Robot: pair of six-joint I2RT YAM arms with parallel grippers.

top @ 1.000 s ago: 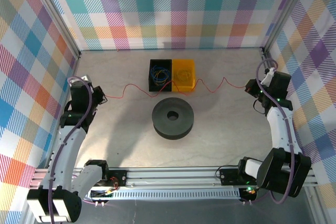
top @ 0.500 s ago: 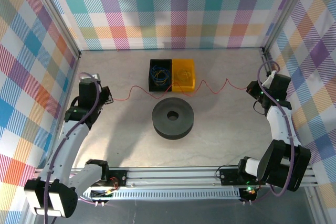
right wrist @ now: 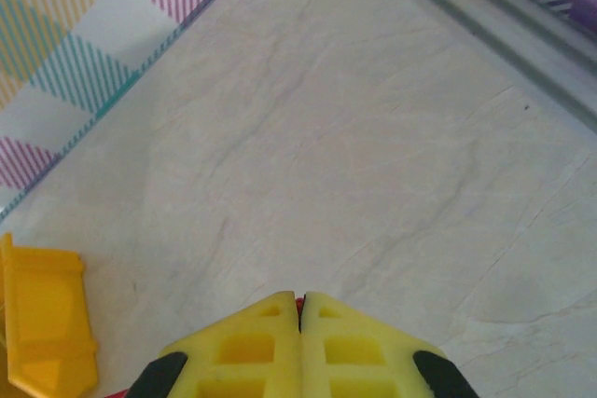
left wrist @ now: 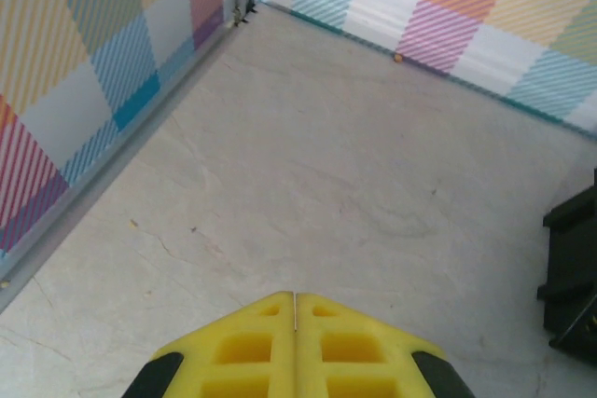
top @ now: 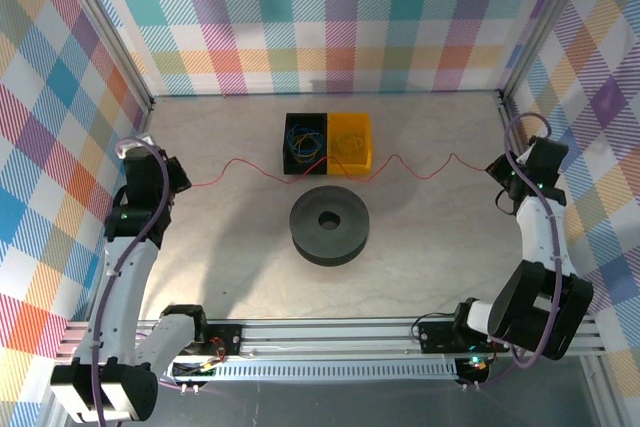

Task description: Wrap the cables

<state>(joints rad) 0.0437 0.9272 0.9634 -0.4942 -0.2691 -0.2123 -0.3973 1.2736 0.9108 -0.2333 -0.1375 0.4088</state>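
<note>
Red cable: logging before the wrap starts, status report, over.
Both shut on red cable: left gripper, right gripper. Stretched wavy between them, just beyond black spool. Nothing wound on spool yet.

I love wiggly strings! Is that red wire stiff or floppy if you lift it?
Probably floppy: the red wire runs in wavy bends, not a straight line. Likely very light too, since it looks hair-thin beside the black spool.

You have one red cable (top: 248,166) across the table (top: 440,237), one black spool (top: 329,224), and two bins: one black bin (top: 306,118), one yellow bin (top: 350,118). Two more: left end effector (left wrist: 295,297), right end effector (right wrist: 300,299).
</note>
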